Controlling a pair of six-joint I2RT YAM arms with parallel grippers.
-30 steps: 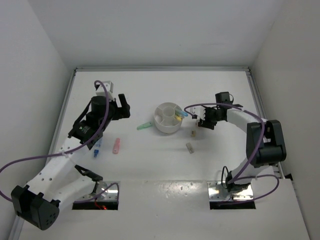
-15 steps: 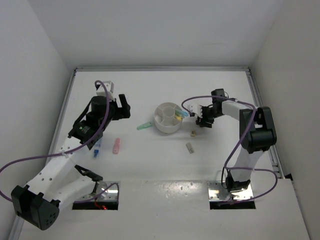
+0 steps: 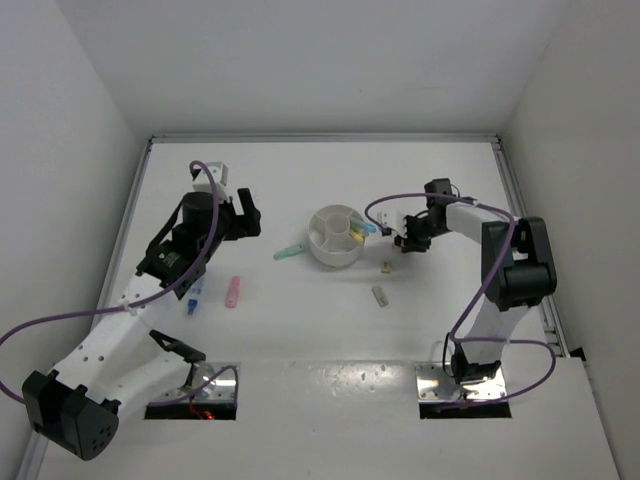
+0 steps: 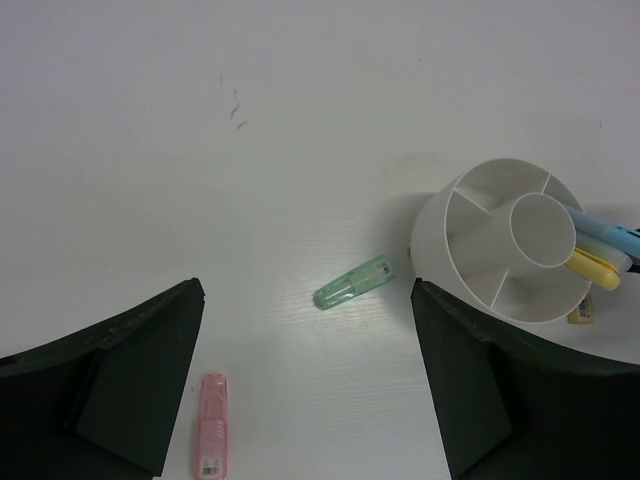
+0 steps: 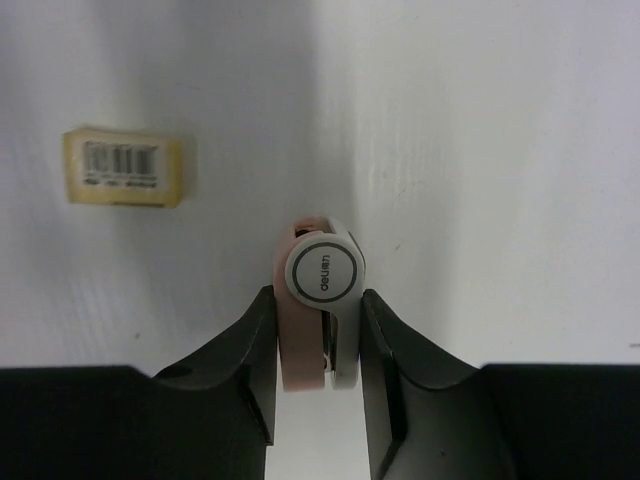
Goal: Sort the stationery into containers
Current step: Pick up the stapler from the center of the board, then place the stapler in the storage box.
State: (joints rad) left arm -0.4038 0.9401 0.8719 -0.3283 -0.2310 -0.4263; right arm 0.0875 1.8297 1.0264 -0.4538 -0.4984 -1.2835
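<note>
The right gripper (image 5: 318,300) is clenched on a small pink piece (image 5: 322,268), one finger pressed against each side. The piece sits right at the fingertips, and the organiser (image 3: 337,236) is close beside the gripper. A tan block (image 5: 123,168) lies on the table (image 5: 500,150), ahead of the fingers and off to their left. I cannot tell whether the piece is clear of the table.

The hold looks shallow. It is only at the tips and on a rounded body, so the piece could pivot or squirt forward out of the fingers if the arm swings fast. On the way over the rim, the fingers could also catch the markers (image 4: 592,267) that jut out of the organiser on the gripper's side, which could tip them out. A low pass might push the tan block.

The round white end of the piece faces the wrist camera. Its pink body runs back between the fingers, so I judge that its long axis lies along them and not across.

The left gripper (image 4: 307,290) is wide open and holds nothing. A green marker (image 4: 353,283) lies below it, between its fingers.
</note>
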